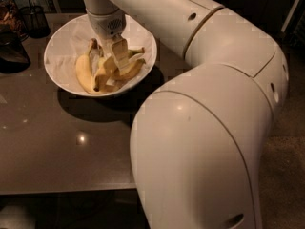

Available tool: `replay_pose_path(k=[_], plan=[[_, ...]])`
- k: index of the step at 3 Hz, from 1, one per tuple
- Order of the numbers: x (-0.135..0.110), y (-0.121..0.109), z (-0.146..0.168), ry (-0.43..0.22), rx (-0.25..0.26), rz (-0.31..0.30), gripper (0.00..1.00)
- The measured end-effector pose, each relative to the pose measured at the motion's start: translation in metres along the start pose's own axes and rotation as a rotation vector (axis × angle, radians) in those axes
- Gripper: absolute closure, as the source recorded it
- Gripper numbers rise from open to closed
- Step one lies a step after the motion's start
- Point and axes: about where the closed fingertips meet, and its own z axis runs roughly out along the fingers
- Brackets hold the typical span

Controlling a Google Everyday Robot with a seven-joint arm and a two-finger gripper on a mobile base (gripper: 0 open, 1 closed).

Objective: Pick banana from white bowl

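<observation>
The white bowl (62, 56) stands at the back left of the table, lined with crumpled white paper. Several yellow bananas lie in it. The long banana (135, 67) curves along the right side, with a greenish end near its dark stem, and is partly hidden. A plump banana (85, 75) lies at the left. My gripper (117, 57) reaches straight down into the bowl's middle among the bananas and touches them.
A dark wire-mesh cup (34, 18) stands behind the bowl at the far left, with a dark object (12, 51) beside it. The glossy grey table (57, 147) ends at a front edge low in the view. My arm's large white body (205, 142) fills the right side.
</observation>
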Motion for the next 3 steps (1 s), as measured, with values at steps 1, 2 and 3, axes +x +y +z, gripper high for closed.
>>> replay_pose_path(k=[1,2,3], plan=[[0.0,-0.002,0.006,-0.004,-0.01,-0.001,0.44],[0.0,-0.002,0.015,-0.013,-0.025,-0.001,0.44],[0.003,-0.002,0.022,-0.011,-0.033,0.018,0.62]])
